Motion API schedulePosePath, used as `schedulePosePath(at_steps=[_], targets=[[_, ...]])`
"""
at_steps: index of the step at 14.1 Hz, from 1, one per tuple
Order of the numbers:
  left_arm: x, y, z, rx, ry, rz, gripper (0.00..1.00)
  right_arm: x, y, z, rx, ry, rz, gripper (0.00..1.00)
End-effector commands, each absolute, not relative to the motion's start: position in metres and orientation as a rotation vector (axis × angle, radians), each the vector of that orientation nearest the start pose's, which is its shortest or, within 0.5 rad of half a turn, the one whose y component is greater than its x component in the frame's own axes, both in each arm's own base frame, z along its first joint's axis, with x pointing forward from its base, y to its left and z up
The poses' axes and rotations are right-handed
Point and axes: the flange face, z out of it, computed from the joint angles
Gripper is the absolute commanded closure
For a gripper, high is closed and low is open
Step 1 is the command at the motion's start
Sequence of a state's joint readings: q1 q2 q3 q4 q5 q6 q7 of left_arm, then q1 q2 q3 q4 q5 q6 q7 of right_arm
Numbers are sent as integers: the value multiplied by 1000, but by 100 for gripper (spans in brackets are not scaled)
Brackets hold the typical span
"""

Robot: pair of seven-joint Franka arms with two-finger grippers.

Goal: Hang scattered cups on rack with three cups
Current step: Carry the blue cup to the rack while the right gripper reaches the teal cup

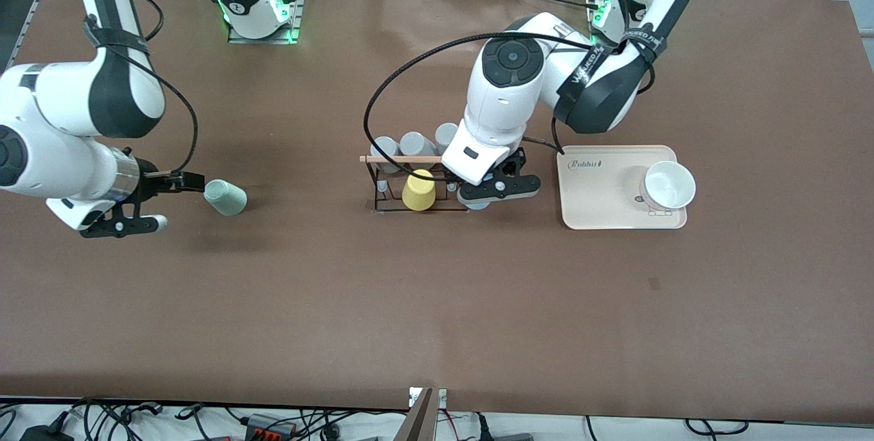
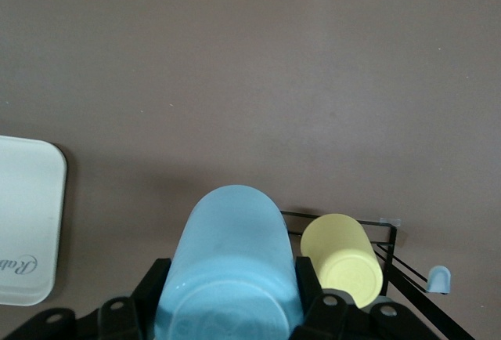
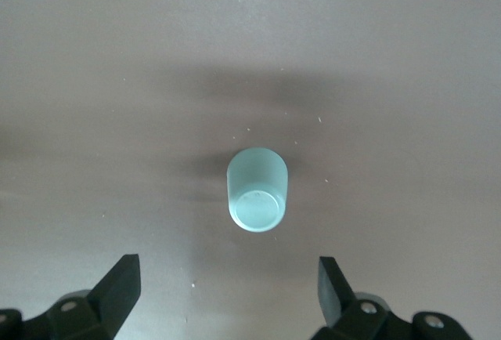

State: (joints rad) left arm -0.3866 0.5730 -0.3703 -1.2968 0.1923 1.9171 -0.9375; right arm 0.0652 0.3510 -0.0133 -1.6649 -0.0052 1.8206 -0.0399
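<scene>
Left claw (image 2: pixel 231 309) clamps the smooth light blue cup (image 2: pixel 231 265), mostly hidden under the wrist at the wire rack (image 1: pixel 389 185) beside the yellow cup (image 1: pixel 418 190), while the right claw (image 3: pixel 227 281) gapes wide before the upside-down mint cup (image 3: pixel 256 189).

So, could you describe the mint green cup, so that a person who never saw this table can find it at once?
Start at the black wire rack in the middle of the table, then go toward the right arm's end. The mint green cup stands there upside down on the bare brown table, just ahead of the right gripper. A white cup is also away from the rack, on a tray.
</scene>
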Motion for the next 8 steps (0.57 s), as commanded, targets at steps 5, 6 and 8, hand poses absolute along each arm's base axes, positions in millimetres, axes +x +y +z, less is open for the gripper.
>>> schedulePosePath(at_steps=[5, 6, 8], targets=[[562, -470, 399, -3186, -275, -113, 72, 605, 26, 319, -3148, -118, 208, 0], [561, -472, 392, -3185, -270, -124, 72, 605, 26, 318, -3147, -118, 215, 0], [552, -484, 379, -3175, -288, -119, 72, 605, 28, 319, -3148, -122, 213, 0]])
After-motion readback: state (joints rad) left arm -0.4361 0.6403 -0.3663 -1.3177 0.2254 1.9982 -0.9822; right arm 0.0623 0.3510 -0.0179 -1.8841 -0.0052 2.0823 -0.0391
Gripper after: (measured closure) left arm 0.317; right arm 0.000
